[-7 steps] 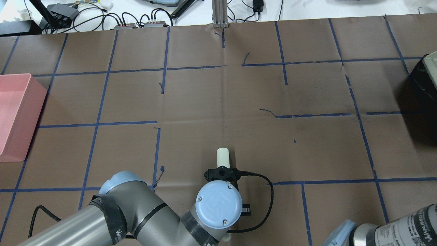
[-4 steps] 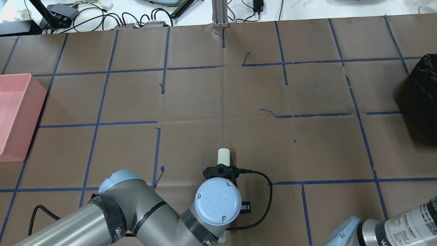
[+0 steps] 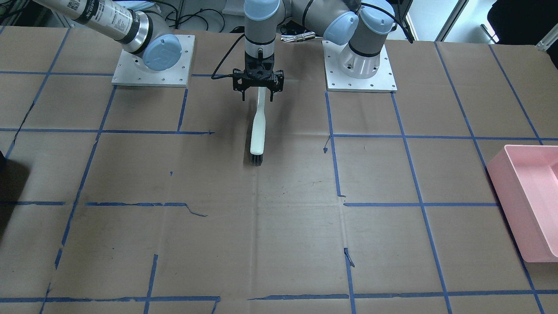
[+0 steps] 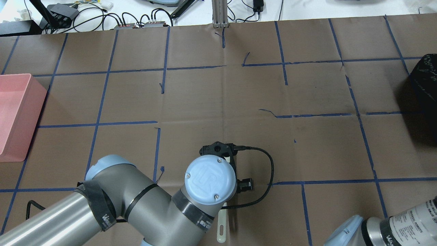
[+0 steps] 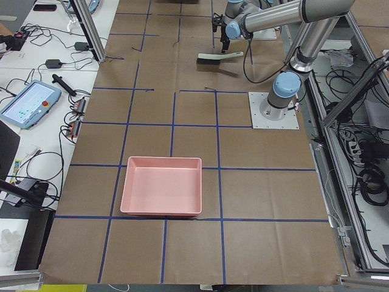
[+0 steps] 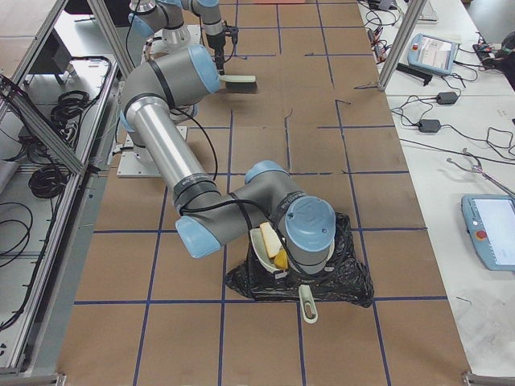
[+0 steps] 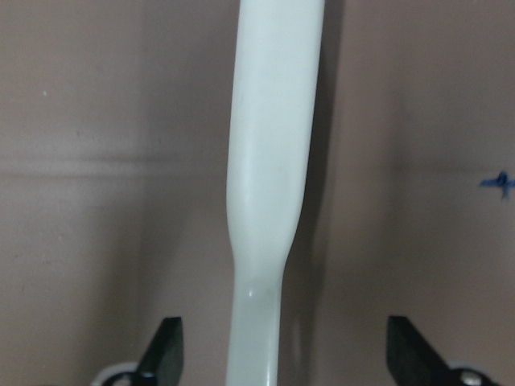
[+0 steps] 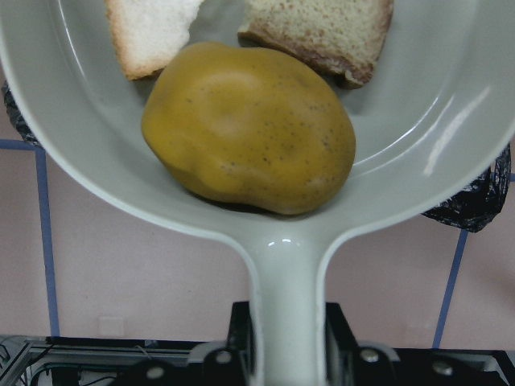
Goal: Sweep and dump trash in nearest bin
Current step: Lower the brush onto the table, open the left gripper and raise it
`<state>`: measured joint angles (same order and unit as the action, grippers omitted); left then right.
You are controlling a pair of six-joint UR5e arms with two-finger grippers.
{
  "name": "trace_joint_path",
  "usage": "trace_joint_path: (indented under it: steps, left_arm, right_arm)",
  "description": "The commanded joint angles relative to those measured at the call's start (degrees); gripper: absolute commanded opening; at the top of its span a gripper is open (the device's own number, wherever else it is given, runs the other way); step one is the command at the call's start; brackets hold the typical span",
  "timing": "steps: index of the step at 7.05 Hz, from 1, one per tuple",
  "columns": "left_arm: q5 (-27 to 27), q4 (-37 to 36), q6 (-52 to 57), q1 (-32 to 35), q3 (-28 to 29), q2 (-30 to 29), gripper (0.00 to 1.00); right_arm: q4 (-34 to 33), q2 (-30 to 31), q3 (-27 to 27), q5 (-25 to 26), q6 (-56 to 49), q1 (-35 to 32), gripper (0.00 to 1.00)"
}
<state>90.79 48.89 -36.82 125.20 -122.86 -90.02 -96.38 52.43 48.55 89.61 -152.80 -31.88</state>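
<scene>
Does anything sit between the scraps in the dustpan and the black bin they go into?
Nothing visible does. The right gripper holds the dustpan over the black bin; the yellow ball, bread slice and bread chunk lie in it, kept from the bin only by the pan's own floor.

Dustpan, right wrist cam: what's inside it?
The dustpan holds three scraps: a yellow potato-like lump in the middle, with a white bread slice and a speckled bread chunk beyond it. Both breads run off the frame's top. Anything under the lump is hidden.

Partly beyond the top edge, bread slice [image 8: 151, 30] and bread chunk [image 8: 323, 34]; brush [image 4: 222, 231] mostly under left arm [image 4: 153, 208]
</scene>
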Motion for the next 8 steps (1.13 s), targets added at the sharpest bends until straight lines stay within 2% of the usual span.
trace_joint_path:
  steps: [1,2,4,6,8]
  left_arm:
    - [-0.3,9.4,13.1,-9.2,9.0,1.9,0.99]
    - [-0.6,13.3,17.0,-15.4,13.7,3.0,0.99]
    - [-0.7,25.0,27.8,-25.5,21.7,3.0,0.99]
    - [-0.7,30.9,35.6,-31.7,24.4,3.4,0.99]
    - [-0.7,33.7,39.8,-35.6,23.5,5.5,0.99]
  right_arm:
    - [-1.2,1.7,0.3,3.2,1.8,-1.2,0.01]
    - [-1.4,2.1,0.6,6.2,2.5,-3.1,0.01]
    - [-7.0,2.1,0.8,9.9,3.1,-5.1,0.01]
    - [-8.6,2.0,0.9,13.5,4.3,-5.6,0.01]
    - [-11.2,1.5,1.5,17.2,4.4,-8.2,0.02]
